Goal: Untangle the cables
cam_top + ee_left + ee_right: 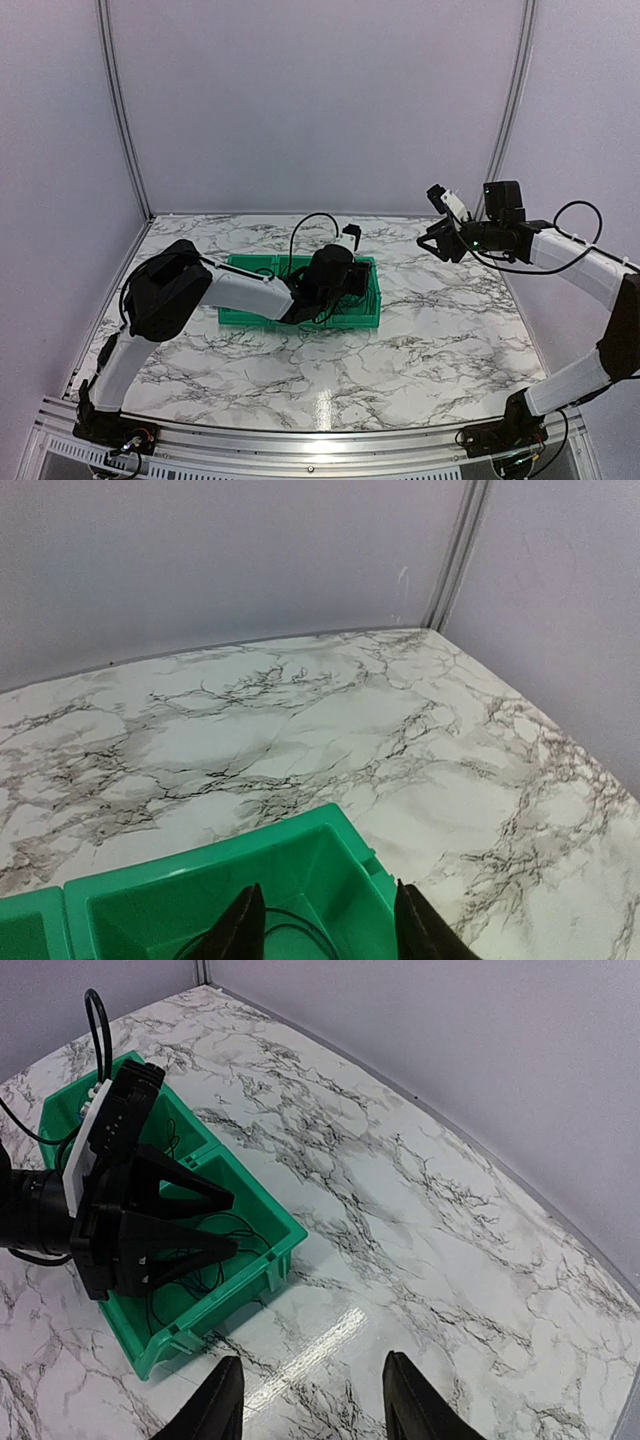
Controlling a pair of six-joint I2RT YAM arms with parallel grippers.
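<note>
Left tool [234, 1223], fingers apart and empty, dips into the green bin [250, 1282]. Thin black cables [297, 914] lie heaped just beneath it. Right tool [315, 1400], apart and empty, hangs well clear. Untangling looks barely begun: none separated out.

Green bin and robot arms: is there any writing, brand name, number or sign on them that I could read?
None: no text can be read in any view.
The green bin has plain walls, the white plate behind the left gripper looks blank at this size, and the marble table carries no sign.
</note>
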